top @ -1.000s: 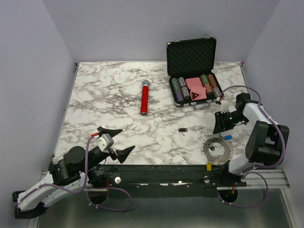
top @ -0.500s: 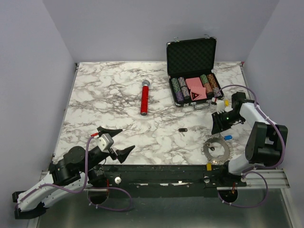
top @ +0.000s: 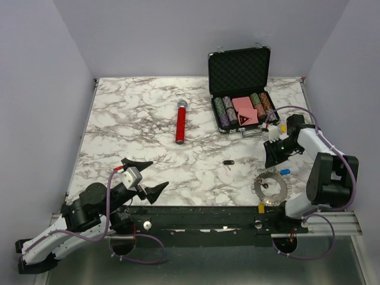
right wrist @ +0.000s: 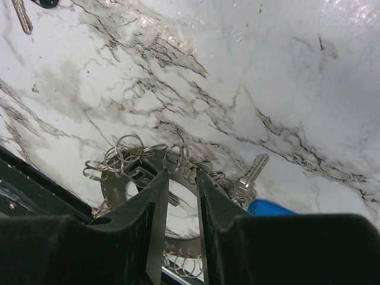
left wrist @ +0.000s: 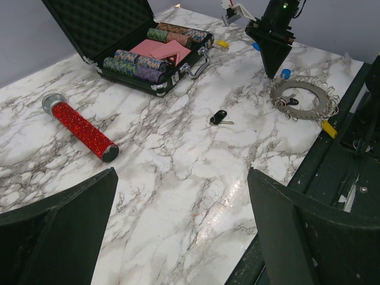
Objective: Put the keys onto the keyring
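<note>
Two keys loose, ring unthreaded

Left gripper (top: pixel 155 174) sits at 7 o'clock of table (top: pixel 130 113), fingers wide, empty. Keyring (top: pixel 271 188) lies at 5 o'clock by the near edge. Blue key (top: pixel 285 171) is just beside its 1 o'clock, black key (top: pixel 228 162) apart at 10. Right gripper (top: pixel 273 159) hangs above, fingers narrow, empty. Risk: a narrow pinch skids off the flat key.

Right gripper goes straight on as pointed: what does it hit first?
Likely the looped rim of the keyring, framed between the tips of the right gripper in its wrist view; the blue-headed key lies just aside. Depth unclear.
</note>
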`<state>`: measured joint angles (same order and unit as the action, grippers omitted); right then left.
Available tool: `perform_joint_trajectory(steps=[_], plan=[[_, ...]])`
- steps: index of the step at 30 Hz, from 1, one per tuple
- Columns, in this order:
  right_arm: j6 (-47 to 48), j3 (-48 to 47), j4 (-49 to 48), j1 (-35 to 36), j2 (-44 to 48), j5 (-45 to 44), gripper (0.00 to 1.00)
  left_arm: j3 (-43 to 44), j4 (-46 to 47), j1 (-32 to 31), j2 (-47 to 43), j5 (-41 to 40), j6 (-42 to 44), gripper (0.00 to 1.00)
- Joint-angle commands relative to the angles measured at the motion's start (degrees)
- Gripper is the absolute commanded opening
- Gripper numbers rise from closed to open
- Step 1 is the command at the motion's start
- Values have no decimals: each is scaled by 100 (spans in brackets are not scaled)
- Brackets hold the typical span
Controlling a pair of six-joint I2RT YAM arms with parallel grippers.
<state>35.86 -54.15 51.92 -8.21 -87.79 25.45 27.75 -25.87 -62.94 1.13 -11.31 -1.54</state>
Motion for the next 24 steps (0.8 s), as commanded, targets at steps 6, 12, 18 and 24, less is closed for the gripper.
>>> perform_joint_trajectory(steps=[6,12,18,24], plan=[[-53,89,-182,109,-81,-269,30,99,20,36,-42,15,49,99],[-35,133,-165,161,-133,-321,29,99,20,36,-42,24,49,99],[0,150,-130,179,-133,-409,29,99,29,45,-51,24,49,99],[9,177,-147,232,-168,-462,29,99,20,53,-51,24,49,99]])
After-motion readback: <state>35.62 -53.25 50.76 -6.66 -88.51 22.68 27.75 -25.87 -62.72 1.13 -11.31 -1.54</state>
